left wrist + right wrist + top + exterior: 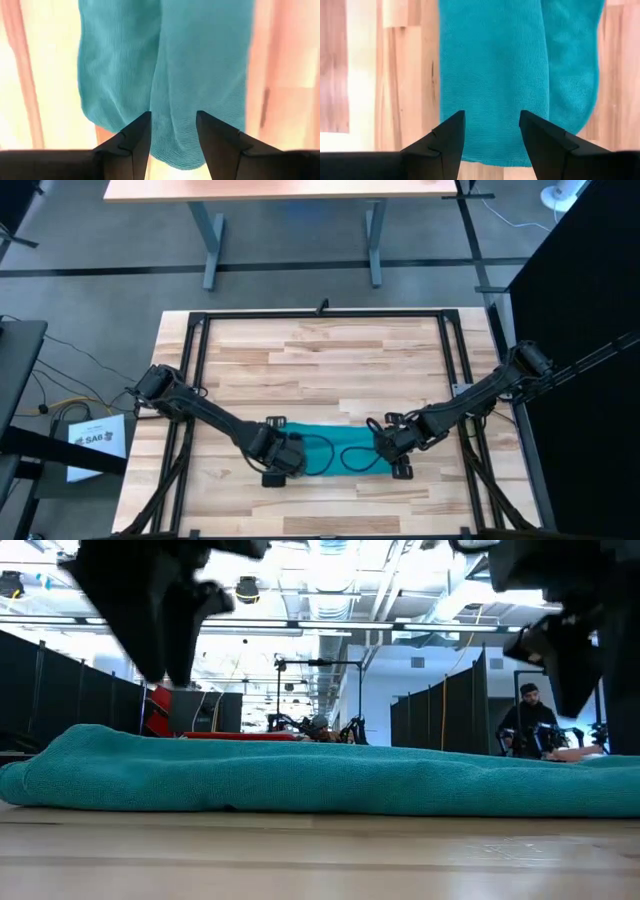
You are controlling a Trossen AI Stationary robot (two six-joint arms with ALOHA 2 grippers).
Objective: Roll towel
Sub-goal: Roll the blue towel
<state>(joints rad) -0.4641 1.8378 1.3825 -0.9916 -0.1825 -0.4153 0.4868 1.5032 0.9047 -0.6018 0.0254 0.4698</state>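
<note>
The left hand (pixel 283 463) hangs over one end of the towel (pixel 335 451), fingers apart and holding nothing, the cloth's end lying just beneath and ahead of them. The towel lies as a long, narrow band on the tabletop (pixel 320 360), its long axis running straight from this hand to the right hand (pixel 392 448), which hangs over the other end, fingers likewise apart and empty. Neither arm is nearer. Only the low view shows the band's plump thickness; only the wrist views show a lengthwise fold.
</note>
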